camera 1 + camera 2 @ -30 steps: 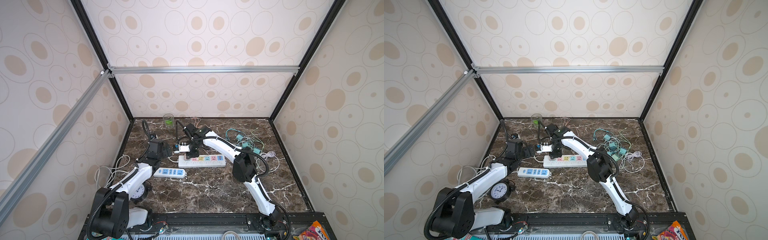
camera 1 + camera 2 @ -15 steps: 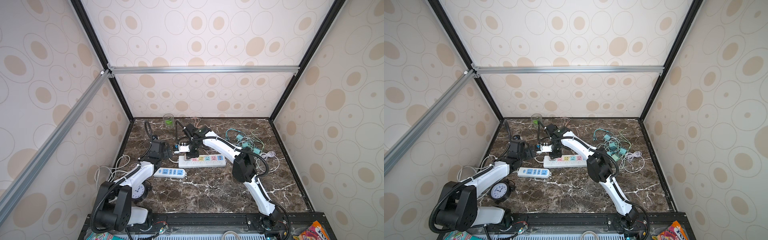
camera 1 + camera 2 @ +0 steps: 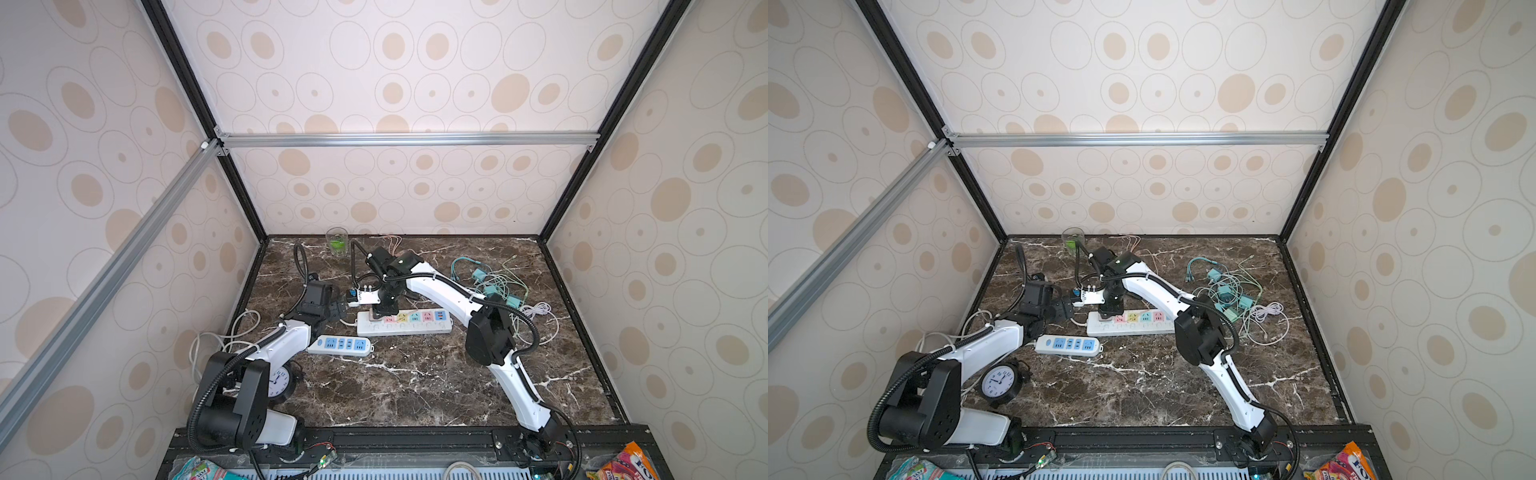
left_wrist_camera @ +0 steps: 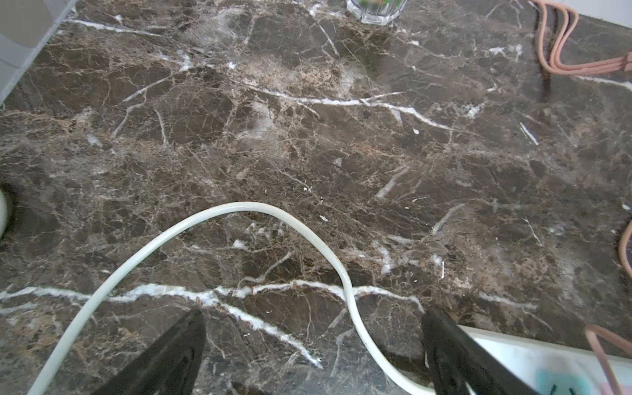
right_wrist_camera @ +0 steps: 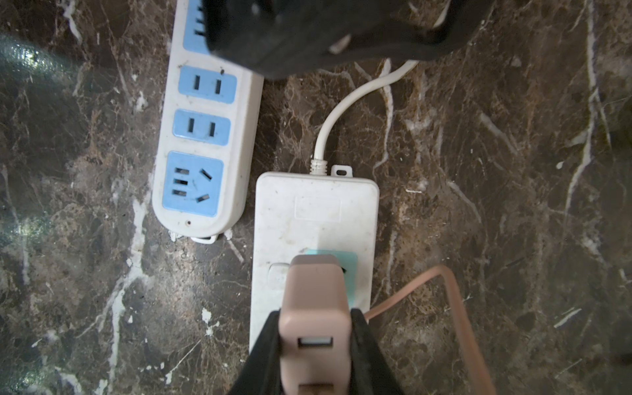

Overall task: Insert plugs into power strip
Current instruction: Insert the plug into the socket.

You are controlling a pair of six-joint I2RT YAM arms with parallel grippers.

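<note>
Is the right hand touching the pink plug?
Touching. The right wrist view shows the right hand with its black fingers pressed against both sides of the pink plug, no gap.

— Any writing to read here?
— Only big letters, seemingly "FO", on the snack packet [image 3: 1347, 463], cut off at the edge. The numerals on the clock [image 3: 998, 382] are too small to make out.

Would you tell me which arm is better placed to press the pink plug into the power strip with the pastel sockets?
The right arm. The right tool holds the pink plug at the end socket of the power strip. The left tool is open and empty, above a white cord.
</note>
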